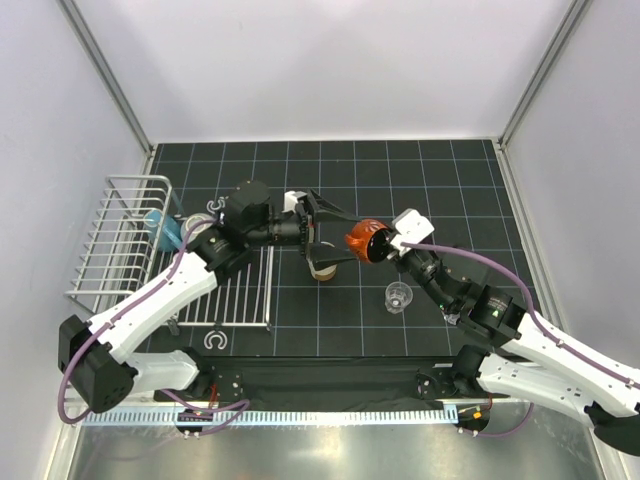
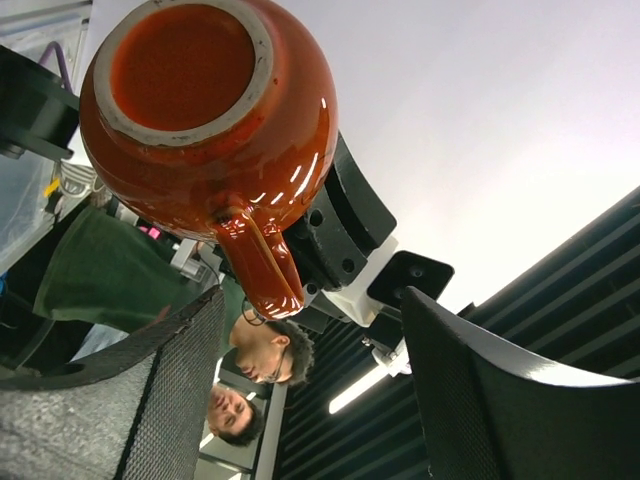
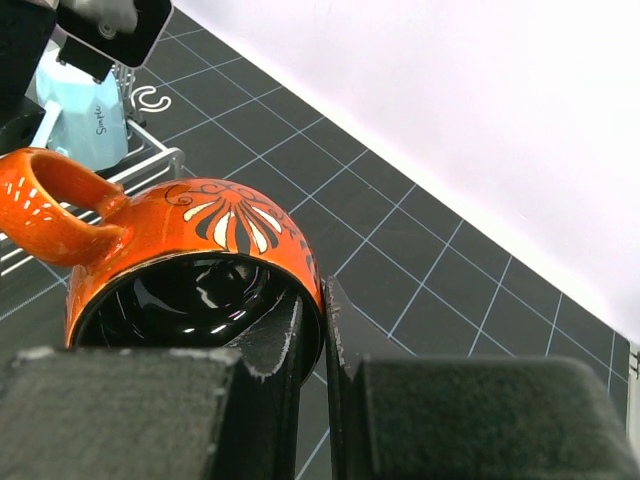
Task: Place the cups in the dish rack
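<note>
Orange mug (image 1: pixel 362 241): held in the air over the middle of the table, lying on its side, with the opening toward the right and the base toward the left. It has a dark glossy inside and a pale leaf pattern on the outer wall.
Right gripper (image 3: pixel 312 330): closed on the rim of the mug, one finger inside and one outside, so the wall is pinched between them. It comes in from the right side.
Left gripper (image 2: pixel 312 300): fingers are well apart and hold nothing. It faces the base of the mug from the left, and the handle (image 2: pixel 258 262) points down toward the gap between the fingers. It seems close to one finger, but contact cannot be told from this angle.
Pale cup (image 1: pixel 322 268): stands on the table just under the left gripper, nearer than the mug.
Clear cup (image 1: pixel 399 296): stands upright on the table, near and a little right of the mug, apart from it.
Dish rack (image 1: pixel 120 240): at the left side of the table, the raised basket far left and the flat slatted part (image 1: pixel 245 290) beside it on the right.
Blue cup (image 1: pixel 158 228): inside the raised basket.
Table (image 1: pixel 420 180): dark surface with a light grid.
</note>
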You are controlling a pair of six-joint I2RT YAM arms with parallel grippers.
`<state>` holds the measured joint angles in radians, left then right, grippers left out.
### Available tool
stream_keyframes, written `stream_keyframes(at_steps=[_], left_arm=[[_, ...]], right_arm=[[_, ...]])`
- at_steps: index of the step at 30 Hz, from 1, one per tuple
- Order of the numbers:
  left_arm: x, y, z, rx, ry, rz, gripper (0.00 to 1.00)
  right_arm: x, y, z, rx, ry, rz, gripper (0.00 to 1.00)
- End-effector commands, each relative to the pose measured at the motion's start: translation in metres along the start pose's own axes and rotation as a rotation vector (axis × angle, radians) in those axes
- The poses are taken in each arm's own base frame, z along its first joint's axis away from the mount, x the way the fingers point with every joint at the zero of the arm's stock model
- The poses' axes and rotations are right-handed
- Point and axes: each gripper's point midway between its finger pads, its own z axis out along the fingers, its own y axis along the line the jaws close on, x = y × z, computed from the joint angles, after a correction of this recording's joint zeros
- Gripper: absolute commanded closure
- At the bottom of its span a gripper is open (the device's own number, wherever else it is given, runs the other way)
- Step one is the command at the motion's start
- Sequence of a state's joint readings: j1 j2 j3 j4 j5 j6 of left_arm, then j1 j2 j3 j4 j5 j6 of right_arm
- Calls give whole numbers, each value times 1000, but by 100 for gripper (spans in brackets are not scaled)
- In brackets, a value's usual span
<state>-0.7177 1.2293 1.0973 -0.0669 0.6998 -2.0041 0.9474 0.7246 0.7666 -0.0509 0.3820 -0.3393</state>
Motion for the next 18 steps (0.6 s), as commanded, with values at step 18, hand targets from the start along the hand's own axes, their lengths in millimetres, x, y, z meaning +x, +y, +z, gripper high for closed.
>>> stream_keyframes(at_steps=[18], left_arm=[[25, -16, 13, 38, 86, -136, 56]], right_arm=[[-68, -17, -12, 5, -233, -37, 96]])
